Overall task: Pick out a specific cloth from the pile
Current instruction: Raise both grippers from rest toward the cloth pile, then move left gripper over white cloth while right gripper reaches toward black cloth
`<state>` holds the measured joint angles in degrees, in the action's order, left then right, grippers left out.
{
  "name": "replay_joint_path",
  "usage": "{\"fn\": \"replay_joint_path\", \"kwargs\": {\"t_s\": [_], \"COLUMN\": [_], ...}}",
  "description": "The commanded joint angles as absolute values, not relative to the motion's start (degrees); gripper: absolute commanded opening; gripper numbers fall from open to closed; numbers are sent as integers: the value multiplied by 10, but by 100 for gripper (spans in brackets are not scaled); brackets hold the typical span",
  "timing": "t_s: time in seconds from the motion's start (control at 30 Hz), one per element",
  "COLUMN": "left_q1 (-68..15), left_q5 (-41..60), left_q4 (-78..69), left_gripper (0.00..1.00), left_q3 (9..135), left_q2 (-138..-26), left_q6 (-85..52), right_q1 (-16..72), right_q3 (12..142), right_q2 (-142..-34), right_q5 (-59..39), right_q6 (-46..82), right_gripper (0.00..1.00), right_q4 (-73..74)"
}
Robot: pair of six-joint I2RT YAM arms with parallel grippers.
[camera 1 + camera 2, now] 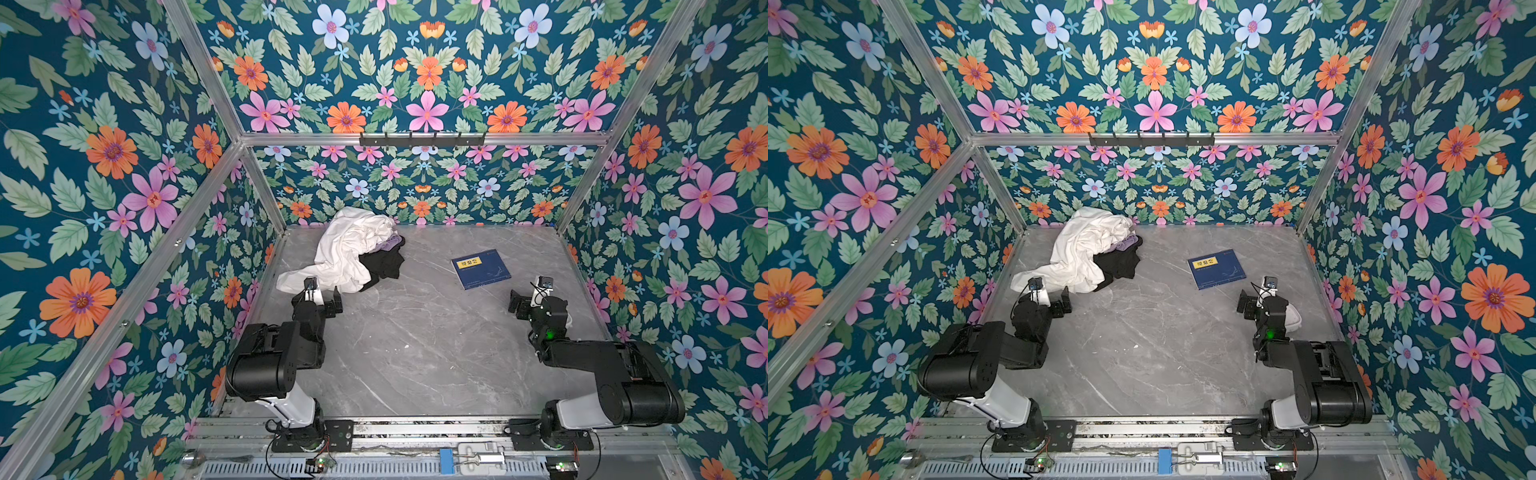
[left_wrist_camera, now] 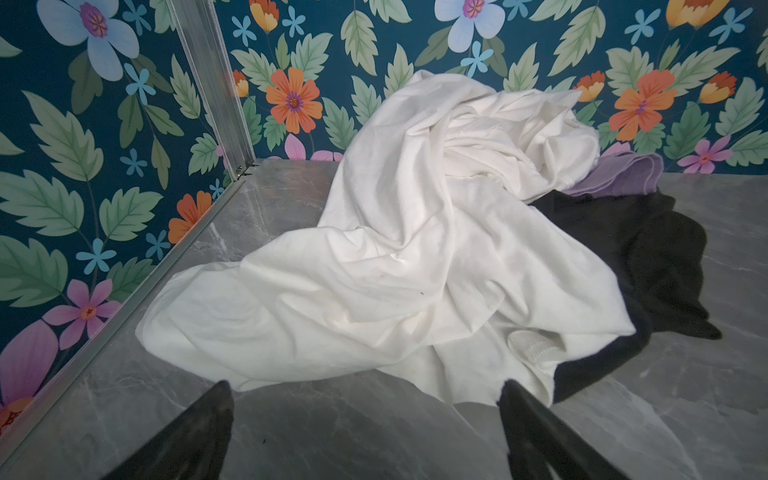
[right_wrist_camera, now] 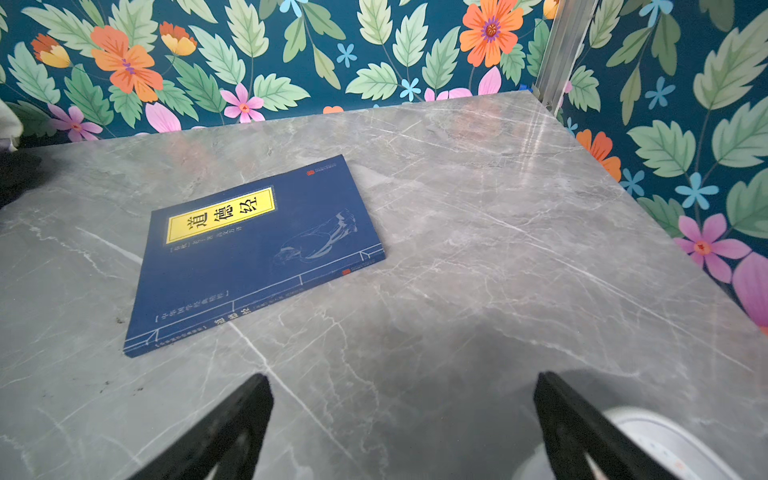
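The pile [image 1: 353, 253] lies at the table's back left, near the wall. A large white garment [image 2: 415, 249] covers most of it. The black cloth [image 1: 384, 264] [image 1: 1119, 264] [image 2: 644, 257] pokes out from under the white one on its right side, mostly hidden. A small lilac cloth [image 2: 623, 174] sits behind the black. My left gripper [image 1: 334, 301] [image 2: 365, 386] is open just in front of the white garment's near edge, holding nothing. Over bare table at the right, my right gripper [image 1: 517, 305] [image 3: 403, 376] is open and empty.
A blue book [image 1: 480, 268] [image 3: 257, 253] lies flat right of the pile, ahead of the right gripper. A white rounded object [image 1: 1293, 318] sits beside the right wrist. A black hook rail [image 1: 422, 139] hangs on the back frame. Floral walls enclose the grey marble table [image 1: 415, 353].
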<state>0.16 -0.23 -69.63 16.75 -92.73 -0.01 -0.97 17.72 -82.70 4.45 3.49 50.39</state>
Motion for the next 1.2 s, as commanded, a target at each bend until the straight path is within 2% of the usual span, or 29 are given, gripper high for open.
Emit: {"fn": "replay_joint_path", "kwargs": {"t_s": [0.0,0.17,0.47,0.63,0.83,1.17], "left_q1": [-3,-26,-45,-68,-84,-131], "left_q5": [-15,-61,-121,-181,-207,-197], "left_q4": [-715,-717,-594,-499,-311,-113], "left_gripper": [100,100,100,100,100,100], "left_q3": [165,153,180,223,312,462], "left_q2": [-925,-899,-817,-775,-763,-837], "left_q6": [5,17,12,15,-47,-78], "right_q1": [-10,-8,13,19,19,60], "right_q3": [179,181,241,291,345,422], "right_q2": [-824,-813,-756,-722,-698,-787], "right_q5": [41,59,132,138,67,-7], "right_q6": [40,41,55,86,140,198], "right_gripper": [99,99,99,99,99,99], "right_q4": [504,491,323,204,115,73]}}
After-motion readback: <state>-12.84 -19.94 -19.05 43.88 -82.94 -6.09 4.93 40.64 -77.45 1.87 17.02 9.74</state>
